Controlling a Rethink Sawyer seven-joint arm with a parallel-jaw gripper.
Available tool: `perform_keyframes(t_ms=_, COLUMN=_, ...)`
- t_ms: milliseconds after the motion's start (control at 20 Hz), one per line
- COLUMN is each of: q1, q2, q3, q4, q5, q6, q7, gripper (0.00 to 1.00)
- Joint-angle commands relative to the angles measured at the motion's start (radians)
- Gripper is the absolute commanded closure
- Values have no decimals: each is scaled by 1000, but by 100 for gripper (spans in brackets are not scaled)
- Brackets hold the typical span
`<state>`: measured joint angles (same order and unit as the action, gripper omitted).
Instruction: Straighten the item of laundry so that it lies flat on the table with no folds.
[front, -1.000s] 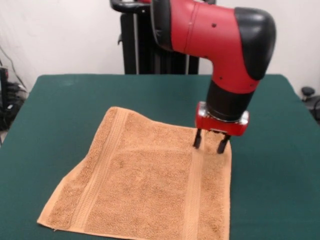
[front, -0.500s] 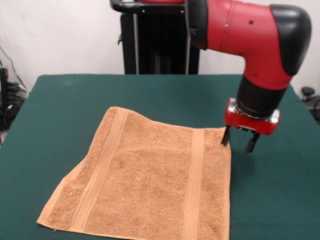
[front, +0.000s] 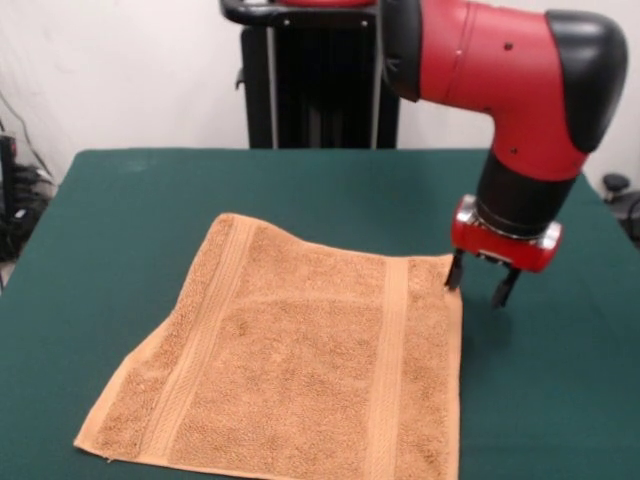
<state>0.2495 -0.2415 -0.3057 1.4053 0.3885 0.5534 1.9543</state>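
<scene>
The item of laundry (front: 300, 360), an orange-tan terry towel with two woven bands, lies spread out on the green table (front: 130, 200), filling the lower middle of the front view. A slight ripple shows along its far edge near the left band. My gripper (front: 480, 284) hangs just past the towel's far right corner, open, its two dark fingers apart with nothing between them. The left finger (front: 454, 272) stands right at the towel's corner edge; the right one is over bare table.
The red and black arm (front: 520, 90) bends down from the top right. A black pedestal column (front: 310, 80) stands behind the table's far edge. Cables lie off the table at the left (front: 15, 200).
The gripper moved right, from above the towel's right band to just beyond its corner. It has hardly shifted in the last half second. The towel lies as before.
</scene>
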Motion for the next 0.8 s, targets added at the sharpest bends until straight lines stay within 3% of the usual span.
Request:
perform_keyframes(t_ms=50, q1=-48, q2=84, q3=112, q4=39, q5=5, q6=13, q7=155, gripper=0)
perform_keyframes(t_ms=550, q1=-51, q2=67, q3=107, q4=57, q5=-18, q6=11, q7=147, gripper=0)
perform_keyframes(t_ms=800, q1=-54, q2=124, q3=118, q4=27, q5=-19, q6=-60, q7=147, gripper=0)
